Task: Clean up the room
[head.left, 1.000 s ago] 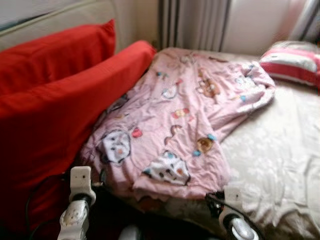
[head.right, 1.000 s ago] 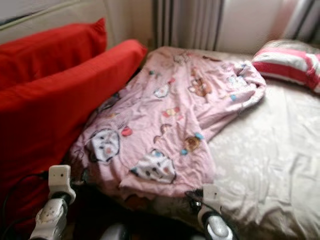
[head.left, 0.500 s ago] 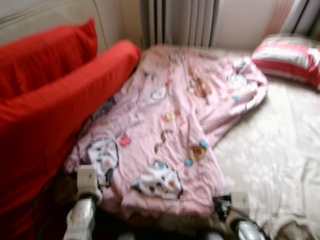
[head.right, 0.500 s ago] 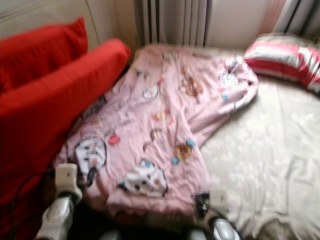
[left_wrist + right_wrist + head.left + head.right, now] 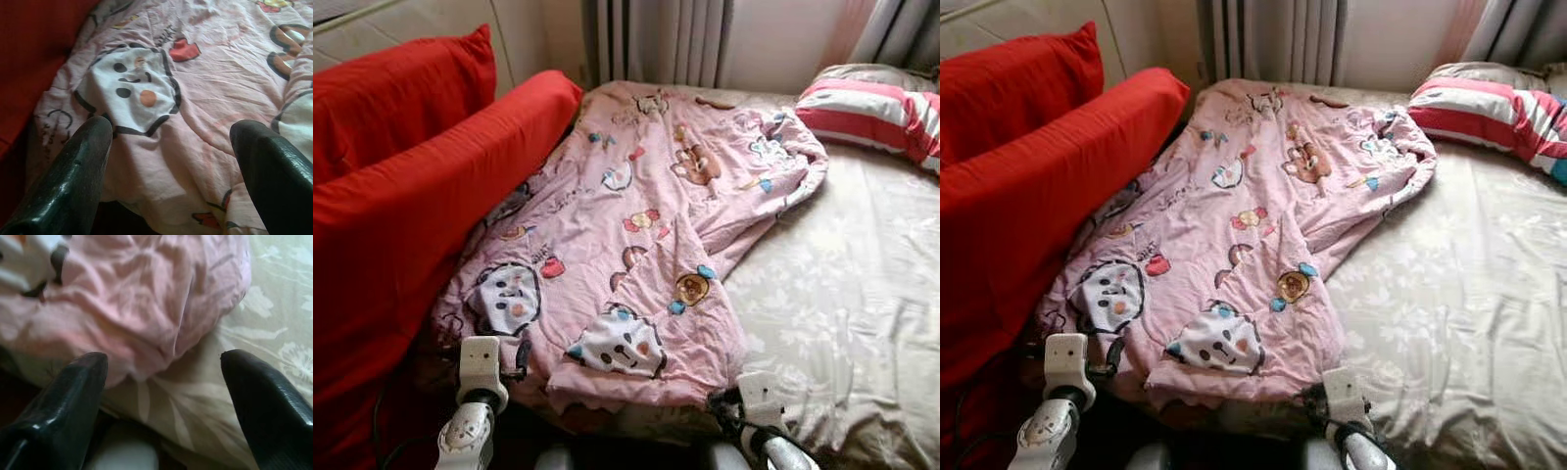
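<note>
A crumpled pink blanket [image 5: 646,225] with cartoon animal prints lies lengthwise over the left half of a bed. Its near hem hangs at the bed's front edge. My left arm [image 5: 478,367] is raised at the blanket's near left corner. In the left wrist view the left gripper [image 5: 171,132] is open just short of the blanket [image 5: 161,88], with nothing between its fingers. My right arm [image 5: 754,397] is at the blanket's near right corner. The right gripper [image 5: 164,360] is open over the rumpled corner [image 5: 146,298] where it meets the beige sheet [image 5: 274,308].
Two big red cushions [image 5: 421,196] lean along the bed's left side against the blanket. A beige flowered sheet [image 5: 842,294] covers the right half. A red-and-white striped pillow [image 5: 871,103] lies at the far right. Curtains [image 5: 656,39] hang behind the bed.
The whole picture has shifted and sharpened as the camera moved. Both arms keep their places at the blanket's near corners. The blanket lies as before.
</note>
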Tool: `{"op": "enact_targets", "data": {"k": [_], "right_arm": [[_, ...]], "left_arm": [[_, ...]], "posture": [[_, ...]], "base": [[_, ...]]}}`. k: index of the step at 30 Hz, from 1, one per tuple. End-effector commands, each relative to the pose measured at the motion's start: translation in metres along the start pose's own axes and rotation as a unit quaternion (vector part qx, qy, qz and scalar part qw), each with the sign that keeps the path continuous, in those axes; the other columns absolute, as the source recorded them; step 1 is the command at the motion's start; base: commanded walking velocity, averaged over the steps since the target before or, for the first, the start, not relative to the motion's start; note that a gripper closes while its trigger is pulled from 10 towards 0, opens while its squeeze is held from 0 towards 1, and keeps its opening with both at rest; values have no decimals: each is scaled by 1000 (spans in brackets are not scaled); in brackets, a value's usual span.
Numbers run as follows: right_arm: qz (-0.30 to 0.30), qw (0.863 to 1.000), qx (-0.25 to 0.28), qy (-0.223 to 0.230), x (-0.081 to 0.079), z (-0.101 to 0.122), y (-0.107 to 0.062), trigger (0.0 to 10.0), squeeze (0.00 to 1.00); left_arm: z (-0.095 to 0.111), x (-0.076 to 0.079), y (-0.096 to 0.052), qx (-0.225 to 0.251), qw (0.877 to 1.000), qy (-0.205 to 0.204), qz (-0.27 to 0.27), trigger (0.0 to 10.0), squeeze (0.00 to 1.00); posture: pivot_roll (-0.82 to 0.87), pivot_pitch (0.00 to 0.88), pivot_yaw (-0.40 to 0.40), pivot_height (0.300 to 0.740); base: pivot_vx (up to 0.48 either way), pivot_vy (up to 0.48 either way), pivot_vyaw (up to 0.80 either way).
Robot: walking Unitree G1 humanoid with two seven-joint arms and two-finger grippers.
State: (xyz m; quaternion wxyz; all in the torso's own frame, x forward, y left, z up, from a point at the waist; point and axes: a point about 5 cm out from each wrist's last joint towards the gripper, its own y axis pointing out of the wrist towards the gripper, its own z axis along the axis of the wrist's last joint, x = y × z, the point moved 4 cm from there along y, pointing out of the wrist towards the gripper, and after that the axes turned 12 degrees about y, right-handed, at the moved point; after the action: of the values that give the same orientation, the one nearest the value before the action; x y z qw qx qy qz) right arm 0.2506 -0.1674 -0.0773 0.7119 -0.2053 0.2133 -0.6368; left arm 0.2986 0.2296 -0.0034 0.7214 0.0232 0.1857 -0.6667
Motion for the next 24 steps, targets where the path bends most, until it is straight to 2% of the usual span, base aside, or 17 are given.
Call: {"op": "enact_targets", "data": {"k": [1, 4, 5, 6, 7, 8, 12, 17, 18, 22, 24], "right_arm": [[-4, 999, 1, -33, 2, -1, -2, 10000, 1000], [-11, 997, -11, -73, 6, -8, -4, 10000, 1000], [-7, 996, -15, -83, 6, -11, -6, 10000, 565], [-3, 996, -17, -91, 5, -12, -6, 10000, 259], [-3, 996, -17, -91, 5, -12, -6, 10000, 259], [-1, 995, -18, -97, 5, -12, -6, 10000, 0], [4, 990, -16, -138, 2, -12, -6, 10000, 0], [12, 987, -12, -157, -1, -9, -4, 10000, 0], [12, 986, -9, -163, -2, -7, -3, 10000, 0], [9, 985, -1, -174, -4, -3, -1, 10000, 0], [-7, 983, 17, -183, -3, 5, 1, 10000, 0]], "left_arm": [[-2, -6, -1, -5, 1000, 5, 5, 10000, 0], [-2, -6, -1, -5, 1000, 6, 5, 10000, 0], [-2, -6, 0, -5, 1000, 6, 5, 10000, 0], [-1, -6, 0, -4, 1000, 5, 5, 10000, 0], [-1, -6, 0, -4, 1000, 5, 5, 10000, 0], [0, -5, 0, -3, 1000, 5, 5, 10000, 0], [4, -4, 2, 6, 1000, 7, 2, 10000, 0], [16, -6, 6, 26, 1000, 13, -1, 10000, 0], [20, -8, 7, 33, 999, 14, 0, 10000, 0], [26, -9, 9, 43, 999, 15, 2, 10000, 0], [37, -10, 9, 68, 997, 20, 2, 10000, 0]], "posture": [[14, 85, 16, 631], [14, 83, 15, 631], [14, 85, 15, 631], [15, 88, 14, 631], [15, 88, 14, 631], [15, 88, 14, 631], [16, 126, 12, 631], [26, 186, 14, 631], [32, 223, 19, 631], [33, 245, 23, 631], [36, 277, 30, 631]], "base": [[0, 0, 0], [0, 0, 0], [0, 0, 0], [0, 0, 0], [0, 0, 0], [0, 0, 0], [0, 0, 0], [0, 0, 0], [0, 0, 0], [0, 0, 0], [0, 0, 0]]}}
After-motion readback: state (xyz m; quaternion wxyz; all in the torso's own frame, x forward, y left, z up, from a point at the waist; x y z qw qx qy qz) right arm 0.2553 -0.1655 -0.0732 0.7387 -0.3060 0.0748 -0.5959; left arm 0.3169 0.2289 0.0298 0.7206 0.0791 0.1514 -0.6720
